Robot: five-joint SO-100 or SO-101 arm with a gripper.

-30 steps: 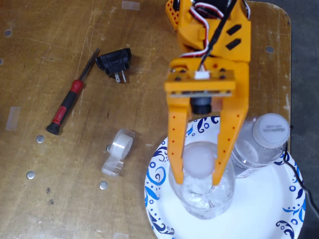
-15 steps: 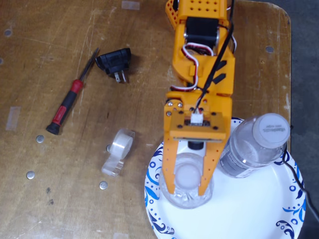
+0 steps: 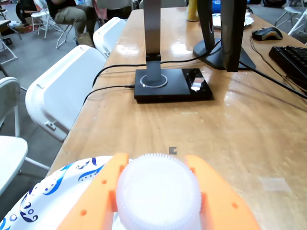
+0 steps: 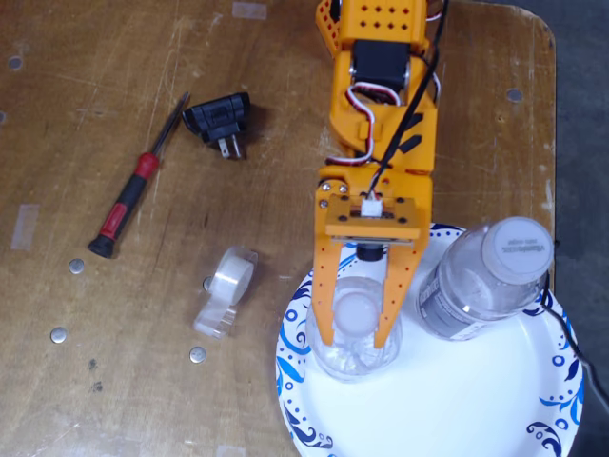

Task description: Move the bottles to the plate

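Orange pincer [image 4: 355, 340] held level over the far-left part of the plate [image 4: 476, 400], fingers [image 4: 324, 305] closed narrowly on either side of the cap of one bottle [image 4: 354, 357]. Bottle standing upright on the plate's white centre, close to the blue-patterned rim. In the wrist view, same grip seen from close up: ribbed whitish cap [image 3: 158, 191] filling the space between the two orange fingers [image 3: 98, 201], touching both, with a slice of plate rim [image 3: 53, 191] at lower left. Second bottle [image 4: 485, 281] on the plate's far-right side, tilted in the fixed view, cap toward the upper right, just beside the pincer but apart from it. On the wooden desk [image 4: 114, 114] left of the plate: clear tape roll [image 4: 226, 290], red-and-black screwdriver [image 4: 133, 195], black plug adapter [image 4: 221, 122], all well apart from the plate except the tape roll, near the rim.
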